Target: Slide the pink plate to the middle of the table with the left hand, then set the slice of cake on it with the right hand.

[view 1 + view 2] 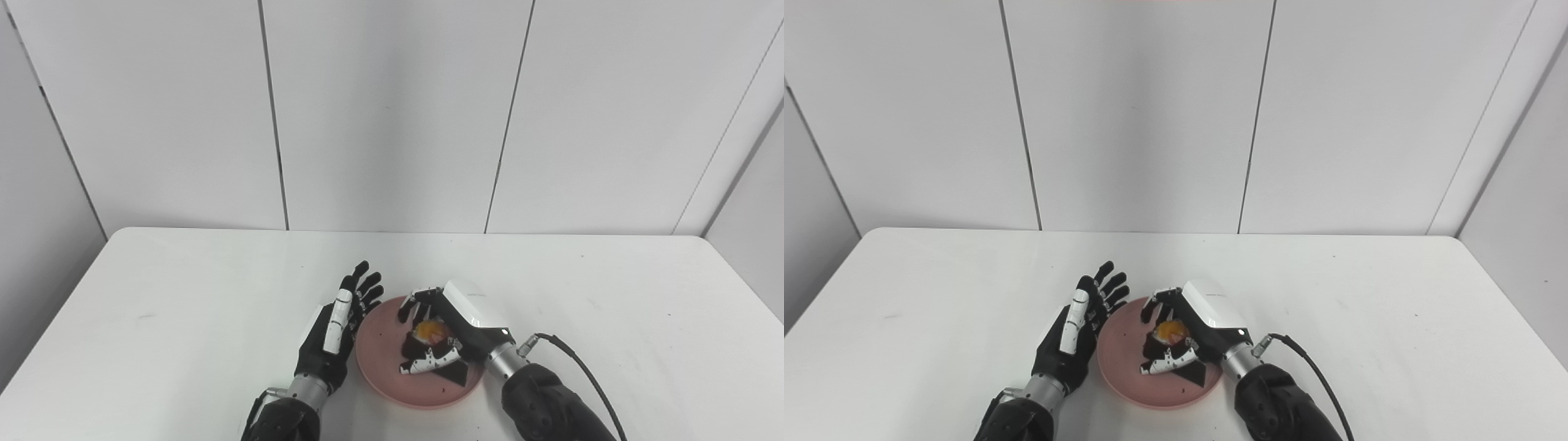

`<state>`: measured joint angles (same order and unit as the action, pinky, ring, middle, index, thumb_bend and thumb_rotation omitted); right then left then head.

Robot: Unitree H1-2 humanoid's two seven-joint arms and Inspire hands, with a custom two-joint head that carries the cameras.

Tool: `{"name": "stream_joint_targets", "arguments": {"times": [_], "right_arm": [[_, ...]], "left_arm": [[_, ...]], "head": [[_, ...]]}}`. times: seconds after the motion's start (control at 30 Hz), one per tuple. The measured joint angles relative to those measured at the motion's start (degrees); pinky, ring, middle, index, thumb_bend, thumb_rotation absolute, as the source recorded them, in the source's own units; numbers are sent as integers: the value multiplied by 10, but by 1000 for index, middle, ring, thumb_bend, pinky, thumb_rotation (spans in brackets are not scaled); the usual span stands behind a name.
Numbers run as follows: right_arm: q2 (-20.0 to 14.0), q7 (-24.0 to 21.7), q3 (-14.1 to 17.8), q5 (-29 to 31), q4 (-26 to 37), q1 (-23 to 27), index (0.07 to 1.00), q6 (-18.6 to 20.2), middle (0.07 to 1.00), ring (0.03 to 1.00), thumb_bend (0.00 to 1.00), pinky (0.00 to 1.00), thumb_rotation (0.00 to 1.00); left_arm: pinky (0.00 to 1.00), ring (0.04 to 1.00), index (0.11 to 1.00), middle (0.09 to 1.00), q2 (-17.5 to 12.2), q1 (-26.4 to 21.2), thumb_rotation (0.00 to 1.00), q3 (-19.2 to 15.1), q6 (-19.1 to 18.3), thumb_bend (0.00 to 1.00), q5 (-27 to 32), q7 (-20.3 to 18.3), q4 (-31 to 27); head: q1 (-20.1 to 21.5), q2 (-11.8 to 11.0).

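The pink plate (383, 361) lies near the table's front edge, about in the middle. My right hand (453, 327) reaches over it from the right, fingers curled around a dark slice of cake (429, 343) with an orange topping; the slice's dark base rests on or just above the plate. My left hand (337, 324) stands open just left of the plate, fingers straight and spread, pointing away from me, close to the plate's left rim.
The white table (184, 294) stretches wide to both sides and ends at a white panelled wall behind. A black cable (582, 367) runs from my right wrist along the table toward the front right.
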<state>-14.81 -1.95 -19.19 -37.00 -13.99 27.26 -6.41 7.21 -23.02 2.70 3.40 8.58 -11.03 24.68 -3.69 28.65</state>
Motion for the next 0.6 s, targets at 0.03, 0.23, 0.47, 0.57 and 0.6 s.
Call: {"name": "stream_joint_targets", "arguments": {"times": [0.03, 0.23, 0.47, 0.57, 0.6], "right_arm": [[0, 6, 0, 0, -6, 1, 519, -9, 453, 441, 518, 347, 0], [-5, 40, -1, -7, -30, 0, 758, -65, 767, 734, 606, 603, 232], [-6, 27, 9, 20, 8, -16, 974, -67, 992, 981, 684, 895, 626], [-7, 24, 14, 33, 22, -24, 980, -67, 999, 998, 696, 926, 642], [-8, 23, 15, 40, 29, -28, 984, -67, 1000, 999, 695, 933, 641]], "left_arm": [[935, 941, 953, 950, 0, 0, 1000, 0, 0, 696, -1, 0, 0], [932, 949, 961, 959, 0, -1, 1000, 0, 2, 701, -1, 0, 3], [914, 947, 967, 961, 1, -1, 1000, 0, 1, 696, -1, 0, 3], [912, 949, 961, 962, 1, -2, 1000, 0, 1, 692, -1, 0, 3], [916, 951, 960, 963, 1, -2, 1000, 0, 1, 693, -1, 0, 3]], "head": [[0, 0], [2, 0], [4, -1], [5, -1], [4, -1]]}}
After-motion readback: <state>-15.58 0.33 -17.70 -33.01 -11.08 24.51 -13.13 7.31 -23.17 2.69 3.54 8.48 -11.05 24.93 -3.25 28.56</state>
